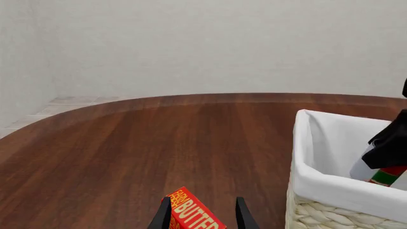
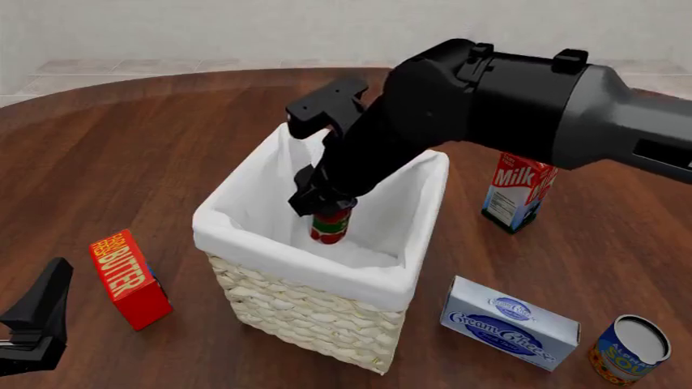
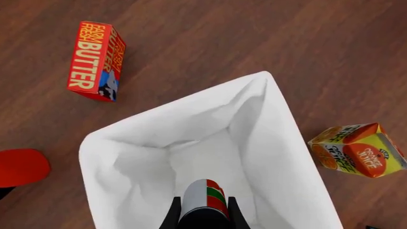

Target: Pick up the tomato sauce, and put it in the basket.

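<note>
The tomato sauce (image 2: 332, 226) is a small can with a red label and a green band, and it hangs upright inside the basket (image 2: 313, 312), below the rim. My right gripper (image 2: 324, 212) is shut on its upper end. The right wrist view looks straight down on the can (image 3: 205, 195) over the white liner (image 3: 279, 124). The left wrist view shows the can's lower end (image 1: 386, 175) past the basket's rim (image 1: 318, 176). Low at the near left of the table, my left gripper (image 2: 44, 312) is open and holds nothing.
A red butter box (image 2: 130, 279) stands left of the basket, just ahead of the left gripper. To the basket's right are a milk carton (image 2: 519, 190), a cream cheese box (image 2: 508, 322) and a soup can (image 2: 630, 350). An orange juice carton (image 3: 356, 150) lies beside the basket.
</note>
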{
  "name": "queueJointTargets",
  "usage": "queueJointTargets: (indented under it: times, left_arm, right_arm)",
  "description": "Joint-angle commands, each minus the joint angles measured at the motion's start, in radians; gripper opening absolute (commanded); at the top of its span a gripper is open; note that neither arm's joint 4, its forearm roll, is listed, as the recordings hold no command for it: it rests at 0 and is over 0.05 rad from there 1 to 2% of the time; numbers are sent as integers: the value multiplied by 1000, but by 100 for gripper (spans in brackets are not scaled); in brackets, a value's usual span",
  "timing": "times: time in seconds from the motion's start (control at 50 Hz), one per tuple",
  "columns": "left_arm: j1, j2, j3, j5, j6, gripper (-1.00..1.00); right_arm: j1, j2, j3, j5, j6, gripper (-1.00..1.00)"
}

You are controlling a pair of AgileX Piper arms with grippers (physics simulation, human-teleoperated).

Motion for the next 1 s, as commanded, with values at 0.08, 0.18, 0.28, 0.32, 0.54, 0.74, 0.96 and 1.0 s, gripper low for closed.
queueJointTargets:
  times: [0.08, 0.18, 0.28, 0.32, 0.54, 0.74, 0.96, 1.0]
  left_arm:
    - [-1, -6, 0, 5, 1, 100]
    - [-1, -6, 0, 5, 1, 100]
    - [-1, -6, 0, 5, 1, 100]
    - [-1, -6, 0, 5, 1, 100]
    - [-1, -6, 0, 5, 1, 100]
    - [-1, -6, 0, 5, 1, 100]
    - [-1, -6, 0, 5, 1, 100]
    - [-1, -6, 0, 5, 1, 100]
  right_arm:
    - [4, 5, 24, -24, 29, -100]
    - [4, 12, 30, -28, 31, -100]
    - [5, 20, 31, -30, 33, -100]
    - [4, 22, 35, -35, 33, -100]
    - [0, 32, 45, -44, 41, -100]
    - [0, 45, 52, -53, 45, -100]
    - [-7, 53, 49, -56, 47, -100]
    - [-7, 54, 53, -58, 48, -100]
